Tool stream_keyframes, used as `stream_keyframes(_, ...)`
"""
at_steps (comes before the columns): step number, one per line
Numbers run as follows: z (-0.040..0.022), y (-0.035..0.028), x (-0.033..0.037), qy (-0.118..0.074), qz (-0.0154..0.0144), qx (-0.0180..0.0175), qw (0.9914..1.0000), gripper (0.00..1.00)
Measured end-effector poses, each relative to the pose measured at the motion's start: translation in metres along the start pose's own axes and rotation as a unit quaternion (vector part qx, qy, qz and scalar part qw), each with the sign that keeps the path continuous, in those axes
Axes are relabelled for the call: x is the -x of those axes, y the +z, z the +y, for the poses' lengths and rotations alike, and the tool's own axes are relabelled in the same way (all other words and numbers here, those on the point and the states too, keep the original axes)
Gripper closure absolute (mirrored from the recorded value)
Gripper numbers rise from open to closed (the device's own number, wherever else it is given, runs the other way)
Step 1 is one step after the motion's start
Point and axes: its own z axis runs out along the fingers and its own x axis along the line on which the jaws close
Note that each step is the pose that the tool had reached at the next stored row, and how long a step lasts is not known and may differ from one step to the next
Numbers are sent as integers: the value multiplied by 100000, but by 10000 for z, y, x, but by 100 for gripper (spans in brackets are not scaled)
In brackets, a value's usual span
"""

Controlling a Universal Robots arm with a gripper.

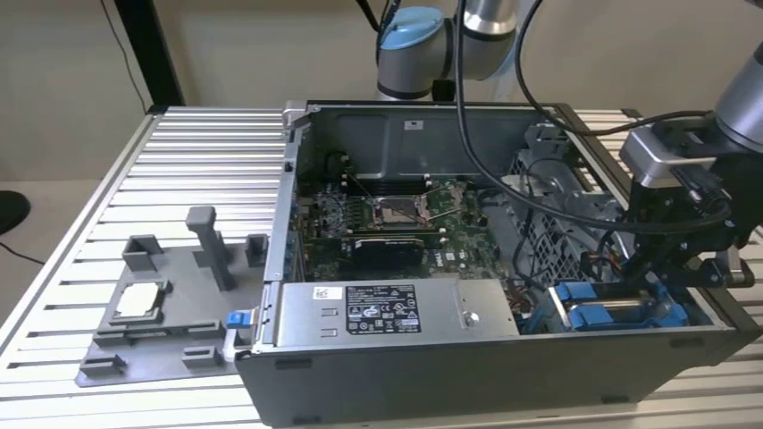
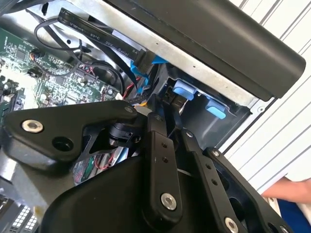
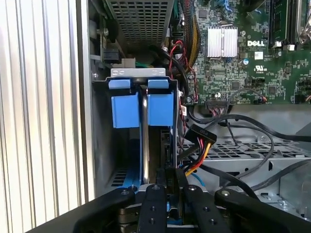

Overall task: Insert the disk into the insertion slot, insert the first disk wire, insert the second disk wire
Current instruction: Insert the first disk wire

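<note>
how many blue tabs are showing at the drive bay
2, side by side at the mouth of the insertion slot: one blue tab nearer the ribbed table, the other blue tab nearer the motherboard. Others could be hidden deeper inside.

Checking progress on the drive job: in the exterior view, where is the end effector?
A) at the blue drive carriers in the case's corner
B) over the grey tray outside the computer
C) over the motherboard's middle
A: the end effector hangs right over the blue drive carriers.
</note>
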Motion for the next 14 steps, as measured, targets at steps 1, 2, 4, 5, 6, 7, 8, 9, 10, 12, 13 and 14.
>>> stream_keyframes(1, 0, 3, 0, -2, -1, 1, 100000, 100)
stream_keyframes(2, 0, 5, 0, -6, 13, 2, 100000, 100)
stream_keyframes(4, 0, 6, -1, -6, 73, 1, 100000, 100)
stream_keyframes(5, 0, 6, 0, -3, 104, 6, 100000, 100)
stream_keyframes(6, 1, 11, 0, 2, 85, 18, 100000, 100)
stream_keyframes(7, 1, 8, 0, 3, 92, 6, 100000, 100)
stream_keyframes(8, 1, -4, 0, 1, 117, -1, 100000, 100)
stream_keyframes(9, 1, -18, 0, 0, 127, 0, 100000, 100)
stream_keyframes(10, 0, -34, 1, -3, 113, 2, 100000, 100)
stream_keyframes(12, 0, -78, 5, -5, 146, 2, 100000, 100)
stream_keyframes(13, 0, -97, 8, -5, 146, 3, 100000, 100)
stream_keyframes(14, 0, -111, 11, -4, 139, 4, 100000, 100)
